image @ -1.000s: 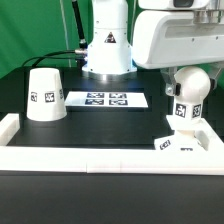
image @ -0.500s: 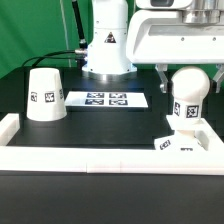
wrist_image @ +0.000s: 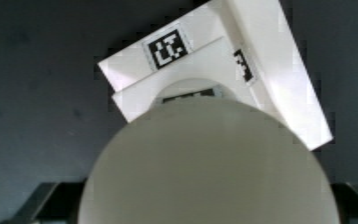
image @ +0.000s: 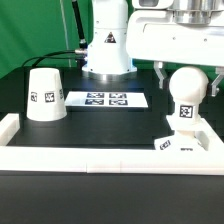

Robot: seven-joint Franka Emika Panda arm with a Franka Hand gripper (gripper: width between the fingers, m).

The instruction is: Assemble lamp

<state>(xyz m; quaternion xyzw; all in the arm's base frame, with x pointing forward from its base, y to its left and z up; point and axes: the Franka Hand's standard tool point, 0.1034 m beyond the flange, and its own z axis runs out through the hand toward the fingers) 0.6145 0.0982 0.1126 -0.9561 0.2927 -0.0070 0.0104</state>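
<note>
Bright, even light from outside; a dim, soft close-up at the wrist.

In the exterior view the ball-shaped white plastic bulb (image: 188, 85) is lit from above, with a near-white crown and a grey-shaded underside. The white robot arm housing (image: 170, 35) above the bulb is washed out. The matte black table top (image: 100, 125) beside the bulb shows faint, soft shadows without glare. The picture is coarse. In the wrist view the bulb (wrist_image: 202, 165) is close to the lens, blurred and dull grey. The flat square white base (wrist_image: 247, 50) beyond the bulb is brighter and sharper.
</note>
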